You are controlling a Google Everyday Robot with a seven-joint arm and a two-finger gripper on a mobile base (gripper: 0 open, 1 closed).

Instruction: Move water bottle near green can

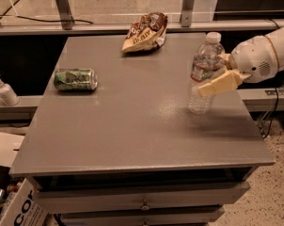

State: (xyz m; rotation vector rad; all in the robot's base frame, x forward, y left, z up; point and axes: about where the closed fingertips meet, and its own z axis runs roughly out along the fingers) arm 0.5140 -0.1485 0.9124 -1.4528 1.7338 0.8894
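The water bottle (pixel 204 55), clear and ribbed with a white cap and a red-and-white label band, is held upright just above the right side of the grey table (pixel 132 135). My gripper (pixel 210 75) reaches in from the right and is closed around the bottle's middle, with one pale finger (pixel 218 84) across its front. The green can (pixel 76 79) lies on its side near the table's left edge, far to the left of the bottle.
A brown-and-yellow snack bag (pixel 144 32) lies at the back middle of the table. A small white pump bottle (pixel 4 91) stands on a ledge left of the table. Drawers are below the tabletop, and cardboard boxes (pixel 15 197) sit at lower left.
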